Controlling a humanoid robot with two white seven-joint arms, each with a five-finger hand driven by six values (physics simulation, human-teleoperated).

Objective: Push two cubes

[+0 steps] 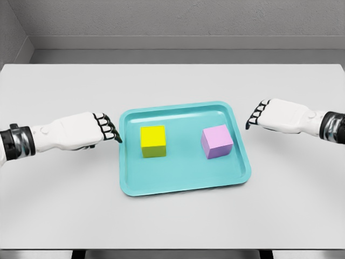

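Risks, judged from the present layout. Both cubes sit inside the teal tray [183, 183], and the tray's raised rim stands between each hand and its cube. A low, straight-in push from either side would likely meet the rim first and slide the whole tray across the white surface [172, 81] instead of moving a cube. The left hand [105, 129] is already just beside the tray's left edge, fingertips close to the rim; whether they touch it I cannot tell. If only one hand pushes the tray, it may rotate. A push that lands high on a cube could tip it rather than slide it. Cubes pushed inward from both sides may collide mid-tray.

Hands: left hand fingers curled downward, loosely together, holding nothing. Right hand [257, 116] the same, curled and empty, near the tray's far-right corner but apart from it.

Containers: one tray, shallow, rounded corners. Contents: yellow cube [153, 141] left of centre, pink cube [217, 142] right of centre, both upright, well apart from each other, neither touching the rim.
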